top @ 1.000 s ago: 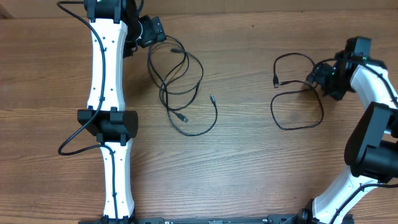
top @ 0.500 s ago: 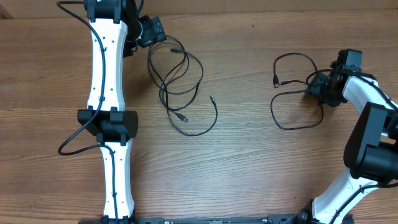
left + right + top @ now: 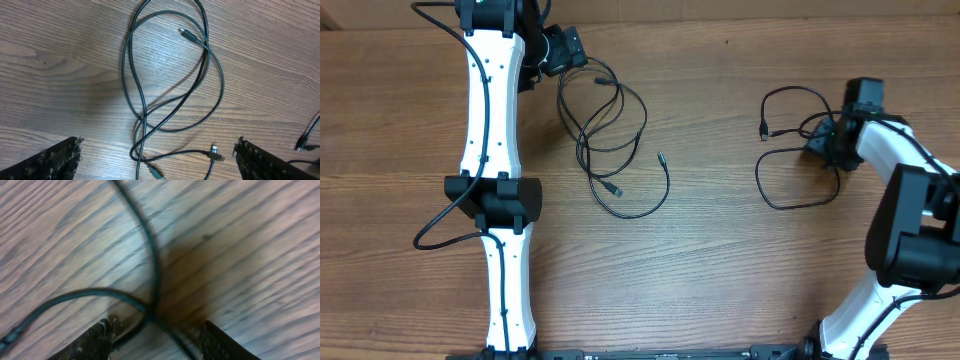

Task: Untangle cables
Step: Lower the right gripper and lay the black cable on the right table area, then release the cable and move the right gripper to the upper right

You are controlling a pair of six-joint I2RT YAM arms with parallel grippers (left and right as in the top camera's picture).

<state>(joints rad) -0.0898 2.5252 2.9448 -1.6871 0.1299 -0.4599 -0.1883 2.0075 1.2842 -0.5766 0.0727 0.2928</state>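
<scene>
The wooden table point(image 3: 720, 260) carries two groups of thin black cord. The tangled cables point(image 3: 141, 121) lie in overlapping loops on the left half of the table, just right of the left arm, with the strands crossing one another at several places. Three of their plug tips point(image 3: 187, 35) rest loose on the wood, one inside the upper loop and two at the near end of the bundle. The left gripper point(image 3: 162, 159) hovers at the far end of this bundle; its jaws stand wide apart and touch no strand. A separate cable point(image 3: 153, 260) lies well apart on the right half of the table, in an open loop whose two plug ends point(image 3: 763, 128) sit close together on its left side. The right gripper point(image 3: 155, 340) is low at the right edge of that loop. Its jaws are apart, one on each side of a point where two strands cross, and they are not clamped on the cord.
</scene>
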